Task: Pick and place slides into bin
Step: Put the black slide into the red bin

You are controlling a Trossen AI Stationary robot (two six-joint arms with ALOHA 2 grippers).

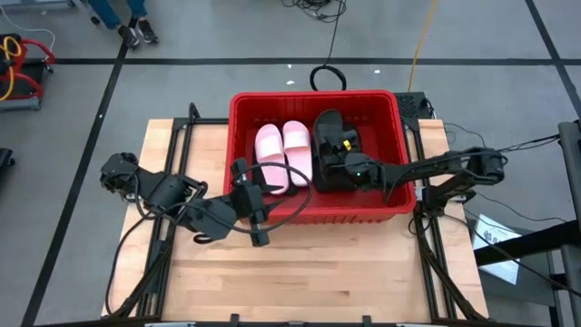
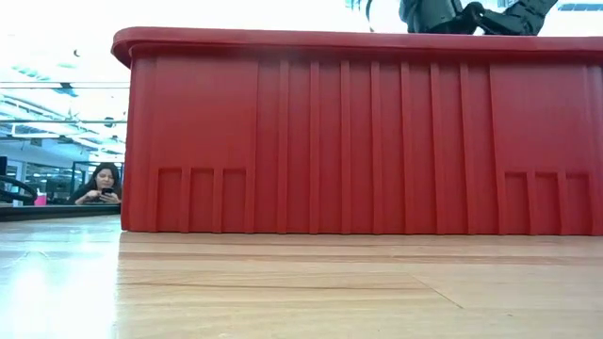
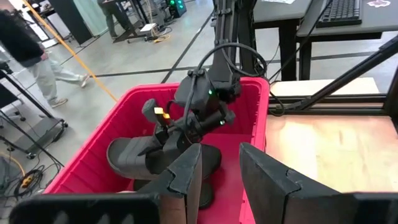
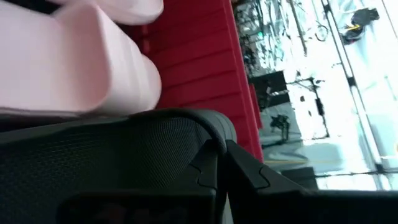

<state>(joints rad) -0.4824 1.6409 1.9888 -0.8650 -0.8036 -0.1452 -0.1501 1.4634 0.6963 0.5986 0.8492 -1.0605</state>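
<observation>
Pink slides (image 1: pixel 282 154) beside black slide (image 1: pixel 332 150)

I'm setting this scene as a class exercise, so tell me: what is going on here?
A two-armed robot is putting slides into a red bin on a wooden table. Two pink slides already lie side by side inside it. The right gripper is down inside the bin, its jaws shut on the strap of a black slide lying beside the pink pair. The left gripper hovers over the bin's near left corner, its jaws open and holding nothing.
</observation>
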